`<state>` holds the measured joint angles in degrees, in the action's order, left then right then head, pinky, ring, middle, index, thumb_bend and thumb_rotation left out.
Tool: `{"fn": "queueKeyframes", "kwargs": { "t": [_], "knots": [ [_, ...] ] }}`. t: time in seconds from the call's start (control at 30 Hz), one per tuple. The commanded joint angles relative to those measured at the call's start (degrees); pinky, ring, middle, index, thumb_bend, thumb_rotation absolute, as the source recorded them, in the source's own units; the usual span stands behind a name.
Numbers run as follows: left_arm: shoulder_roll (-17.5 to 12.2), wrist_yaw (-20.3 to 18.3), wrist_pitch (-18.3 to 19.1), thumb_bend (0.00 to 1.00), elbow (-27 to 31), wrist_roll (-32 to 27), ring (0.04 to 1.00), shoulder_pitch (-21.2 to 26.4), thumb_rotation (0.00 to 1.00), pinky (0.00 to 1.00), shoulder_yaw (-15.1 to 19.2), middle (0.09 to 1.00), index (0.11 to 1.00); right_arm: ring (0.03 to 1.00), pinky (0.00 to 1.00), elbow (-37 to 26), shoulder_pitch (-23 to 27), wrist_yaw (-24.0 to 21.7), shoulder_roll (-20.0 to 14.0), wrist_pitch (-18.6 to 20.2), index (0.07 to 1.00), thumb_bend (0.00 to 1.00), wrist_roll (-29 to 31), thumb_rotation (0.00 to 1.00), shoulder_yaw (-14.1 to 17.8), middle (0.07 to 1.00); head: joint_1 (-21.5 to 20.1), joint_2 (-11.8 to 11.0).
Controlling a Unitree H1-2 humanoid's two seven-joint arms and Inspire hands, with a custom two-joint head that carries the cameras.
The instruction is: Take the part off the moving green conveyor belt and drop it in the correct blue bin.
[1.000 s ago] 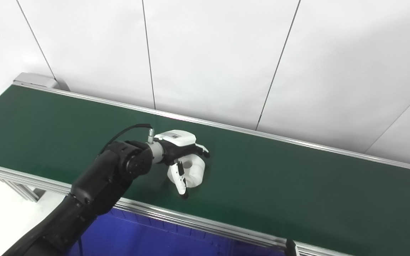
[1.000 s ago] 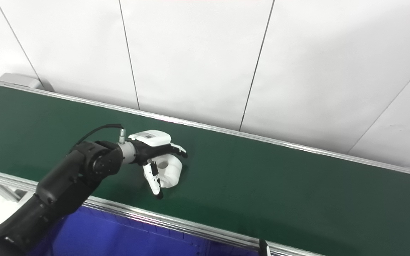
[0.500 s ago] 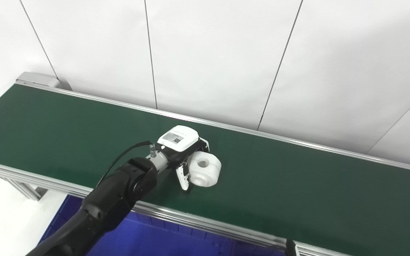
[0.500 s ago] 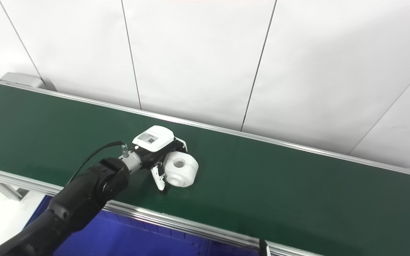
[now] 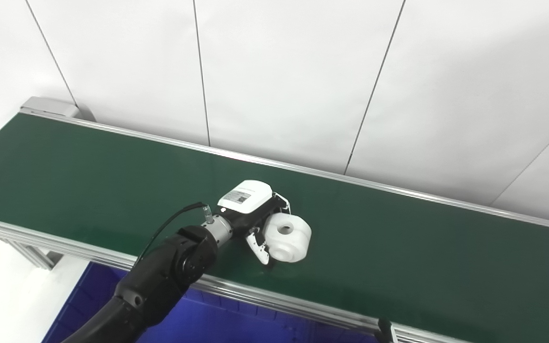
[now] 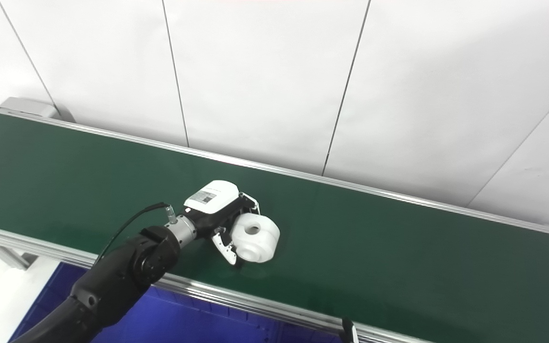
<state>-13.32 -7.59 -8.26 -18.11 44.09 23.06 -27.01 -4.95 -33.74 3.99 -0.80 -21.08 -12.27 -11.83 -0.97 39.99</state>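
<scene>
A white round part [image 5: 287, 231] with a hole in its middle is on the green conveyor belt [image 5: 398, 247], near the front edge. My left hand [image 5: 255, 209] reaches in from the lower left and is closed on the part's left side. The thumb [image 5: 260, 245] presses its near-left face and the fingers curl behind it, mostly hidden. The part looks at belt level; I cannot tell if it is lifted. The same hand [image 6: 219, 205] and part [image 6: 254, 237] show in the right eye view. Only a fingertip of my right hand is in view.
A blue bin [image 5: 193, 324] lies below the belt's front aluminium rail [image 5: 279, 305]. A black fingertip of my right hand sticks up at the rail on the lower right. A white panelled wall [image 5: 279, 81] stands behind the belt.
The hand and the part have moved together to the right along the belt. The thumb, which crossed the part's front, now lies at its left side. The forearm has swung further right.
</scene>
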Motion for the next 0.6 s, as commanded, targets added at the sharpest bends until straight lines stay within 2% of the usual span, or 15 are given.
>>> {"fn": "queueKeyframes", "kwargs": {
  "t": [0.0, 0.13, 0.23, 0.37, 0.4, 0.43, 0.5, 0.53, 0.57],
  "knots": [
    [-0.6, 0.1, -0.1, 0.52, 2.7, -0.5, 0.423, 2.5, 0.0, 0.35, 0.8, 0.5, 0.477, 1.0, 1.0, -2.1, 0.1, -0.2, 0.3, -0.5, 1.0, 0.86, -0.1, 1.0, 0.1, 1.0, 0.5, 0.3],
    [-1.5, -1.1, -0.4, 0.52, 4.3, -1.4, 0.424, 3.4, 0.0, 0.35, 2.0, 0.503, 0.476, 1.0, 1.0, -2.5, 0.5, -0.7, -0.2, -0.1, 1.0, 0.85, 0.4, 1.0, 0.3, 1.0, 2.4, 1.4],
    [-3.5, -1.9, -1.0, 0.52, 7.0, -1.8, 0.436, 3.8, 0.0, 0.36, 3.5, 0.508, 0.472, 1.0, 1.0, -2.8, 0.8, -1.3, -0.6, 0.3, 1.0, 0.85, 1.5, 1.0, 0.7, 1.0, 4.1, 2.2],
    [-8.7, -3.6, -2.7, 0.52, 13.0, -1.8, 0.45, 3.1, 0.0, 0.39, 5.4, 0.513, 0.467, 1.0, 1.0, -3.4, 1.0, -2.4, -1.3, 0.7, 1.0, 0.84, 2.9, 0.99, 1.1, 1.0, 6.0, 3.0],
    [-10.0, -4.3, -2.8, 0.52, 15.0, -1.9, 0.447, 2.5, 0.0, 0.39, 6.0, 0.509, 0.469, 1.0, 1.0, -3.6, 1.1, -2.7, -1.6, 0.8, 1.0, 0.84, 3.3, 1.0, 1.4, 1.0, 7.5, 3.7],
    [-11.2, -4.7, -2.7, 0.52, 16.9, -2.2, 0.436, 1.7, 0.0, 0.38, 6.6, 0.501, 0.473, 1.0, 1.0, -3.7, 1.3, -3.0, -1.9, 0.9, 1.0, 0.83, 3.8, 1.0, 1.5, 1.0, 7.8, 3.9],
    [-12.3, -5.2, -2.5, 0.52, 19.3, -2.4, 0.354, 0.6, 0.0, 0.29, 7.4, 0.463, 0.489, 1.0, 1.0, -4.1, 1.6, -3.5, -2.5, 1.4, 1.0, 0.86, 4.8, 1.0, 2.0, 1.0, 9.4, 4.7],
    [-13.2, -5.5, -2.6, 0.52, 21.4, -2.5, 0.345, -0.8, 0.0, 0.28, 8.1, 0.458, 0.492, 1.0, 1.0, -4.3, 1.9, -3.9, -3.0, 1.7, 1.0, 0.86, 5.1, 1.0, 2.3, 1.0, 11.1, 5.4],
    [-13.8, -5.8, -2.6, 0.52, 22.8, -2.6, 0.339, -1.7, 0.0, 0.3, 8.6, 0.427, 0.501, 1.0, 1.0, -4.4, 2.0, -4.1, -3.4, 1.9, 1.0, 0.87, 5.3, 1.0, 2.5, 1.0, 11.1, 5.4]
  ]
}}
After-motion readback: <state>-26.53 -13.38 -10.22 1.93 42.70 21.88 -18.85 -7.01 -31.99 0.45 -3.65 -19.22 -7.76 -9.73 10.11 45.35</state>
